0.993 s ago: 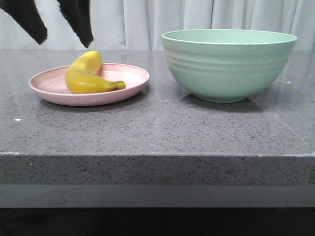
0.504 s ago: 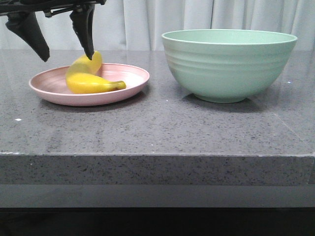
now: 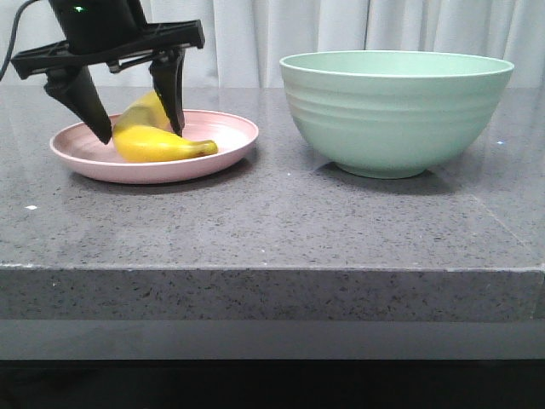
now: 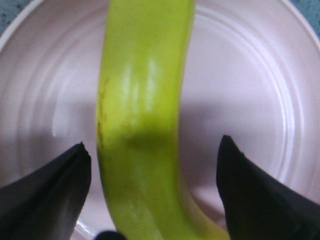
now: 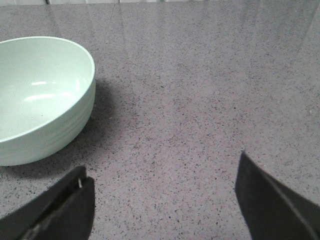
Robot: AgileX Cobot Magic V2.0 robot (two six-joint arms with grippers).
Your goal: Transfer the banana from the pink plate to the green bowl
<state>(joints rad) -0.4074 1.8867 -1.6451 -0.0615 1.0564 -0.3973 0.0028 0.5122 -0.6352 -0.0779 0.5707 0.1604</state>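
Down since a moment ago, my left gripper (image 3: 136, 132) straddles the banana (image 3: 157, 143) on the pink plate (image 3: 217, 145), jaws spread wide. Right jaws gape too, near the green bowl (image 3: 396, 111).

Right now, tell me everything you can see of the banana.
The banana is short, plump, curved and bright yellow, with a smooth, slightly glossy skin, a few faint brown flecks and a dark tip pointing toward the green bowl. It looks whole and unpeeled. It lies on its side in the pink plate, resting on the plate's surface. The left gripper is open and straddles it, one finger on each side; the wrist view shows gaps, so neither finger seems to touch it.
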